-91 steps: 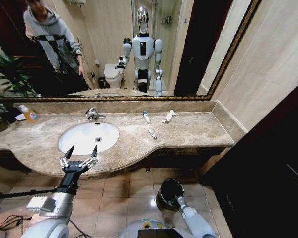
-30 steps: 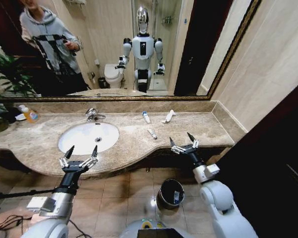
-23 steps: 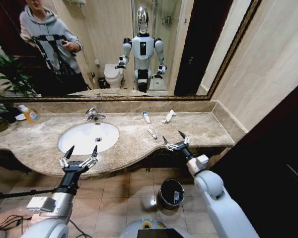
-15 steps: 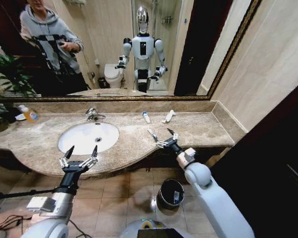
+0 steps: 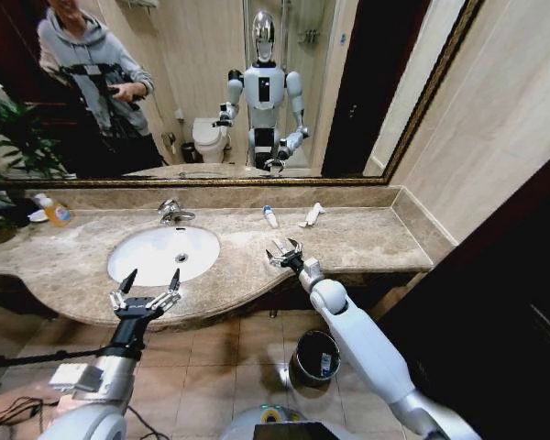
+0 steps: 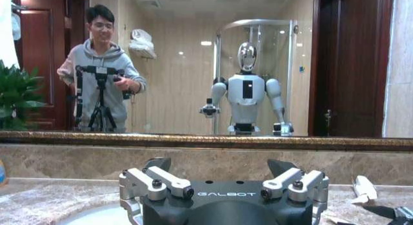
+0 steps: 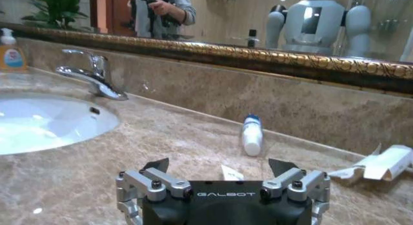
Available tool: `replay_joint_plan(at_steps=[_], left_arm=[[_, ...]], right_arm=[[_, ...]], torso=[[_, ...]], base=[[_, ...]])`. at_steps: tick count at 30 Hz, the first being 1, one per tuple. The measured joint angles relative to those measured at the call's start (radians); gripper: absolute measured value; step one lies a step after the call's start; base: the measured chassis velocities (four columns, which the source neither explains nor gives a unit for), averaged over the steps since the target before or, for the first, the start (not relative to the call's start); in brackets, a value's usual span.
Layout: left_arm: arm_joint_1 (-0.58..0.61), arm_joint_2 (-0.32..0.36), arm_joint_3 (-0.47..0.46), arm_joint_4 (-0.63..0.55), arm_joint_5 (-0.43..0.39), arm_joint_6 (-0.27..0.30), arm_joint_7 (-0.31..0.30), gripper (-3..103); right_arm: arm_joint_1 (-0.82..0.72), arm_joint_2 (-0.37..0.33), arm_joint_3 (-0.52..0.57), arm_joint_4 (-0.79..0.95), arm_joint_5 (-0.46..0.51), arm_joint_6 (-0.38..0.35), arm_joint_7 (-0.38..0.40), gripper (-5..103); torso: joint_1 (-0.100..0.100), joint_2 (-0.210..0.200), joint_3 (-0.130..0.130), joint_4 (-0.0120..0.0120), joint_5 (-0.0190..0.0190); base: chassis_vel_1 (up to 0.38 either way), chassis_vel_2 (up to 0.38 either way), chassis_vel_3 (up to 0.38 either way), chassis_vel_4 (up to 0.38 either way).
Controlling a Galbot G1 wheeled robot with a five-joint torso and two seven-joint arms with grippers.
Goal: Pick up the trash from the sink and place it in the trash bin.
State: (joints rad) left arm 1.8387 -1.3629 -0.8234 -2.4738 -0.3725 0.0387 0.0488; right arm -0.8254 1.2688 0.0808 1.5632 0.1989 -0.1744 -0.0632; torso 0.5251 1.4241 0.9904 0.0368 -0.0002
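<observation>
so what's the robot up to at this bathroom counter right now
It is clearing small toiletry trash off the brown marble countertop beside the sink. The right gripper is stretched over the counter with open jaws, right at a small white sachet. A white tube with a blue cap and a torn white wrapper lie further back near the mirror. The left gripper hovers open at the counter's front edge by the sink. The trash bin stands on the floor below.
</observation>
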Motion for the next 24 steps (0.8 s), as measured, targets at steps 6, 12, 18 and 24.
replay_joint_plan(at_steps=[6,12,18,24], left_arm=[[0.000,0.000,0.000,0.000,0.000,0.000,0.000,100],[0.000,0.000,0.000,0.000,0.000,0.000,0.000,100],[0.000,0.000,0.000,0.000,0.000,0.000,0.000,100],[0.000,0.000,0.000,0.000,0.000,0.000,0.000,100]], right_arm=[[-0.007,0.002,-0.001,-0.020,-0.010,0.007,0.006,84],[-0.020,0.004,0.015,-0.029,-0.020,0.008,0.005,62],[-0.037,0.000,0.038,-0.032,-0.036,0.018,-0.008,35],[-0.059,-0.001,0.047,-0.011,-0.039,0.008,-0.007,19]], torso=[[0.000,0.000,0.000,0.0000,0.0001],[0.000,0.000,0.000,0.0000,0.0001],[0.000,0.000,0.000,0.0000,0.0001],[0.000,0.000,0.000,0.0000,0.0001]], base=[[0.000,0.000,0.000,0.000],[0.000,0.000,0.000,0.000],[0.000,0.000,0.000,0.000],[0.000,0.000,0.000,0.000]])
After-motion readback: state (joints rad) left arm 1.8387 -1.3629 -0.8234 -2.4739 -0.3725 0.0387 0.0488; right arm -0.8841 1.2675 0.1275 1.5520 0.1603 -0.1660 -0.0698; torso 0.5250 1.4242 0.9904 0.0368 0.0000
